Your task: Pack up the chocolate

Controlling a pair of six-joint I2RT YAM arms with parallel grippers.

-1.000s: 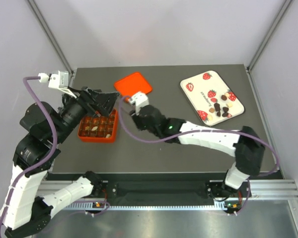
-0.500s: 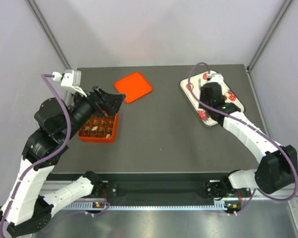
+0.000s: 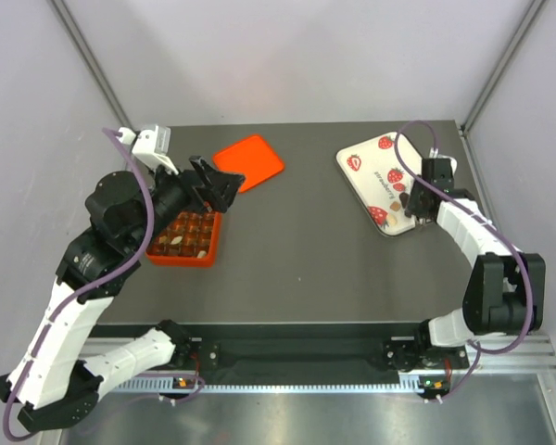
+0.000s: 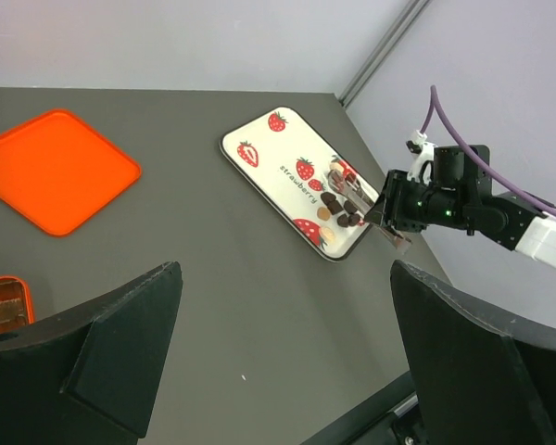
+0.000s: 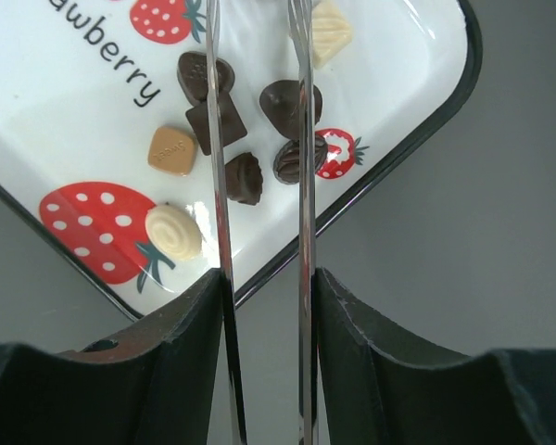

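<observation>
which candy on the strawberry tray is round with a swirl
The pale cream round chocolate beside the large strawberry print; the others are brown, tan or squarish.

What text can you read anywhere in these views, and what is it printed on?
"awberry": black print on the white strawberry tray, right wrist view; the start of the word is cut off by the frame edge.
The same print in the left wrist and top views: small, but reads "strawberry".
Embossed mark on the tan chocolate: too blurred to read.
Nothing else legible.
</observation>
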